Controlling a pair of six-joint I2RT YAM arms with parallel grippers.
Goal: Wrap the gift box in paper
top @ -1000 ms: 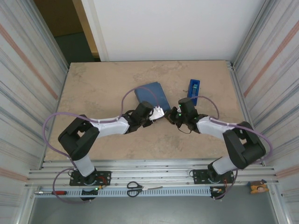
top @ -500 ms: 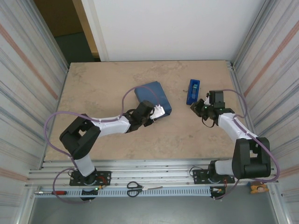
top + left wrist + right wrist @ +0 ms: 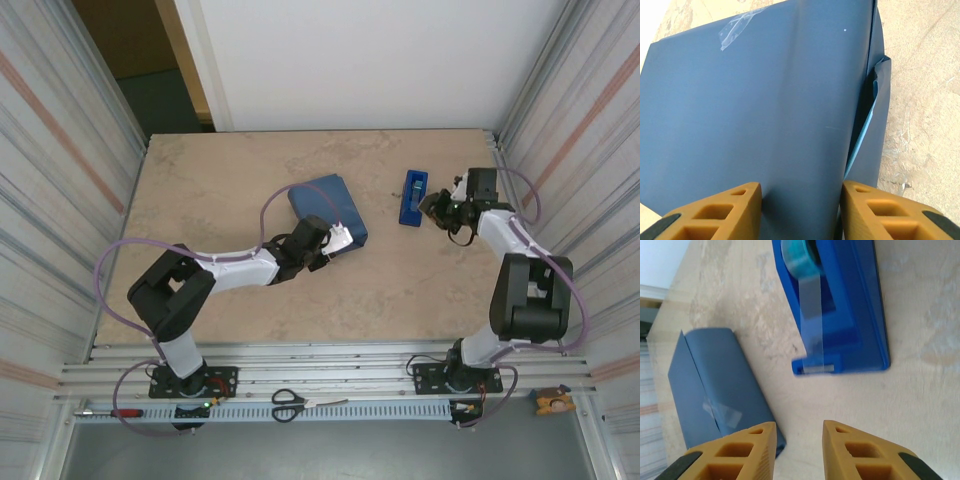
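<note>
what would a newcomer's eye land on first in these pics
The parcel of dark blue paper in the middle of the table stands out first, with a piece of clear tape on it. The left gripper sits at its near right corner, fingers apart. Next comes the bright blue tape dispenser to the parcel's right, a strip hanging from its roll, with the right gripper open just beside it.

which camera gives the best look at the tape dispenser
Right wrist: the tape dispenser sits close up, with its roll and a strip of tape running down to the cutter end. Top external shows it as a small, narrow blue shape seen from above.
</note>
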